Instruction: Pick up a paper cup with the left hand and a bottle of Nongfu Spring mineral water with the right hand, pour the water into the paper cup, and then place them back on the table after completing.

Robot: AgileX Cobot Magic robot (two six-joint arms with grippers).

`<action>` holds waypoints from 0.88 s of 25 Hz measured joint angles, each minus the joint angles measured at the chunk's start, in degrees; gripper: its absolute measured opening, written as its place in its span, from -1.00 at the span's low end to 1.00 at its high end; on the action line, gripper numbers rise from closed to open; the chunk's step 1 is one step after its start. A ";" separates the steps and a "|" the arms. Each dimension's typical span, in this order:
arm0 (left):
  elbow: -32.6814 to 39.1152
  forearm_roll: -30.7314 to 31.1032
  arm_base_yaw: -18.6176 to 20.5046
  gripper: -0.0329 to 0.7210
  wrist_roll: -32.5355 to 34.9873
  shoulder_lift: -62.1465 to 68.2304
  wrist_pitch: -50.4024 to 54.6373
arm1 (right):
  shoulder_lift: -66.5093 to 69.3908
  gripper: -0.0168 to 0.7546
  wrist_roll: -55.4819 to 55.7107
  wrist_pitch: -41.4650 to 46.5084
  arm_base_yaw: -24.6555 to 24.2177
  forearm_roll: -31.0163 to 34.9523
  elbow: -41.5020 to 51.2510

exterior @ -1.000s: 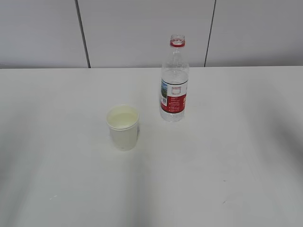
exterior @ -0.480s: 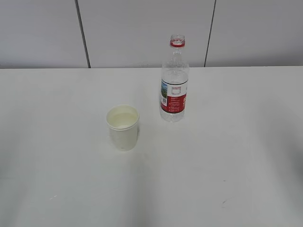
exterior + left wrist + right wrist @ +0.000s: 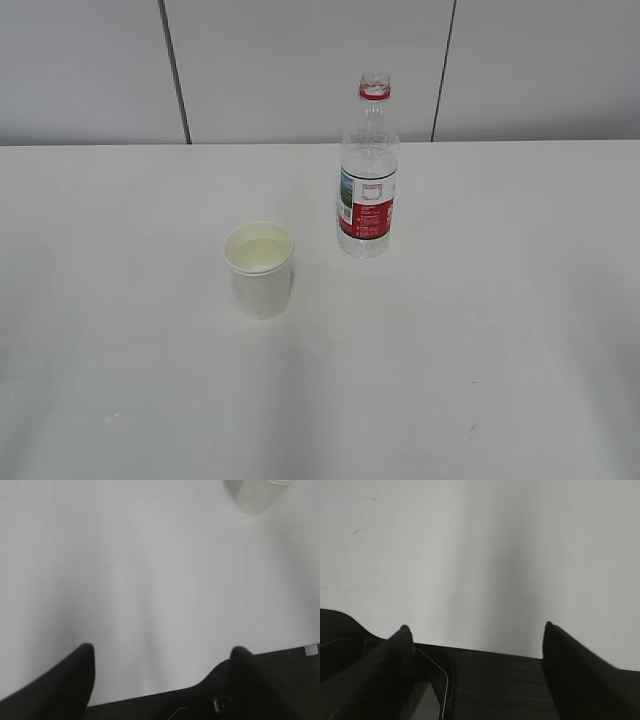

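Left pincer [image 3: 162, 652] narrowed slightly; cup [image 3: 260, 268] unmoved.

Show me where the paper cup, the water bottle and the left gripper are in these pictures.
paper cup [image 3: 261, 280]: exterior view, on its front wall.
water bottle [image 3: 367, 215]: exterior view, on its red label.
left gripper [image 3: 162, 655]: left wrist view, midway between its two open fingertips.

A matt paper cup [image 3: 260, 270] is standing beside a glossy clear plastic bottle [image 3: 368, 170] with a shiny red label, on a smooth matt white table [image 3: 480, 330].
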 joint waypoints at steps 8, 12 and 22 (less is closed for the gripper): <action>0.02 0.00 0.00 0.42 -0.02 -0.45 -0.31 | -12.43 0.57 1.06 1.02 0.00 1.02 2.56; 0.02 0.00 0.00 0.42 -0.14 -0.45 -0.31 | -19.06 0.57 1.27 1.46 0.00 1.13 2.66; 0.07 -0.05 0.00 0.42 -0.14 -1.92 -0.36 | -32.97 0.57 1.62 2.05 0.00 1.13 2.79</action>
